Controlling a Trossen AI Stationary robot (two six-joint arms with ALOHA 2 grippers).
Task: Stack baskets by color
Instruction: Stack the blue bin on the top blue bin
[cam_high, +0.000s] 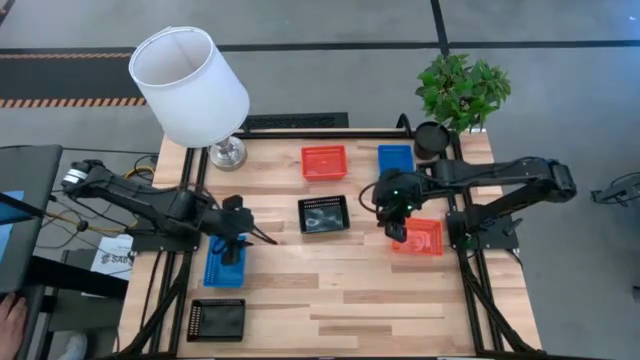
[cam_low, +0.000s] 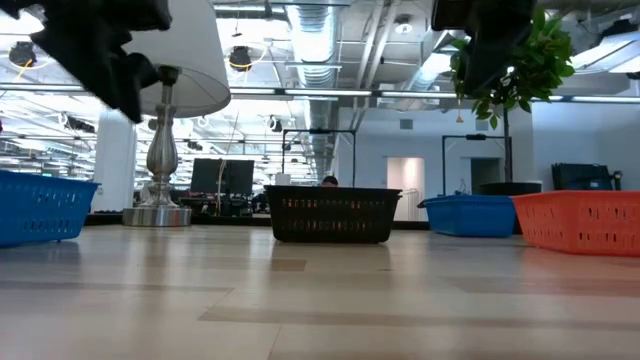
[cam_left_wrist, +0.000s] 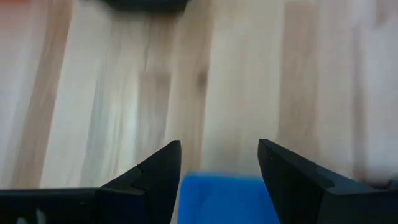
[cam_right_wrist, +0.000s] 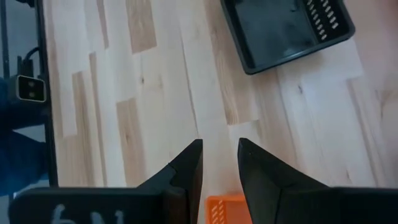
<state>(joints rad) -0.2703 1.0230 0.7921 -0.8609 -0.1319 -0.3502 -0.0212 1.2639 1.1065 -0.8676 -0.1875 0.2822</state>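
Six baskets rest bottom-down on the wooden table: a red one (cam_high: 323, 162) and a blue one (cam_high: 395, 158) at the far side, a black one (cam_high: 324, 214) in the middle, a red one (cam_high: 420, 238) at the right, a blue one (cam_high: 224, 266) at the left and a black one (cam_high: 216, 318) at the near left. My left gripper (cam_high: 243, 240) hangs open above the left blue basket's (cam_left_wrist: 221, 199) far end. My right gripper (cam_high: 397, 228) hangs above the right red basket's (cam_right_wrist: 225, 208) left edge, its fingers a narrow gap apart with nothing between them.
A white-shaded lamp (cam_high: 190, 85) stands at the table's far left corner. A round black pot (cam_high: 432, 138) with a green plant (cam_high: 462, 90) stands at the far right corner. Bare wood lies along the near edge, right of the near black basket.
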